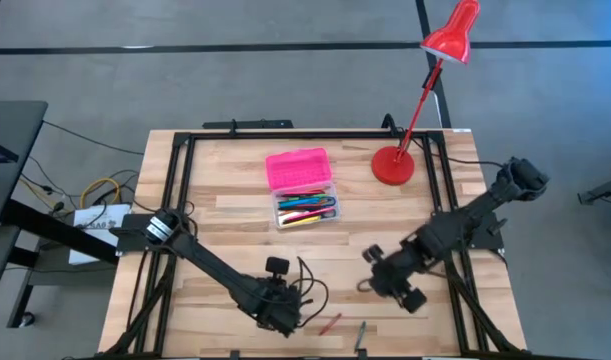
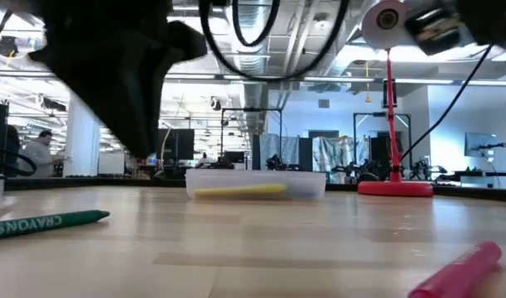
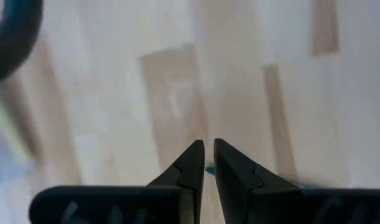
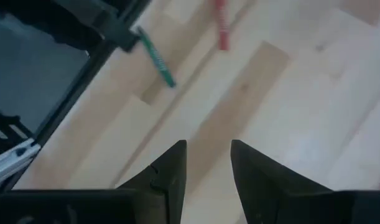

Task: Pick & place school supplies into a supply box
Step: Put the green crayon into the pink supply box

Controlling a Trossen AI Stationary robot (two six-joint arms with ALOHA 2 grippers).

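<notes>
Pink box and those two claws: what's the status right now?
Left gripper nearly shut, empty, low near front edge. Right gripper open, empty. Supply box open, part-filled; red crayon and green crayon still out. Nothing blocking.

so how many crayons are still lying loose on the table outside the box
2: a red crayon and a green crayon, side by side near the table's front edge. Others could be hidden under the arms.

Supply box (image 1: 303, 187) left of lamp (image 1: 393, 165)
</notes>
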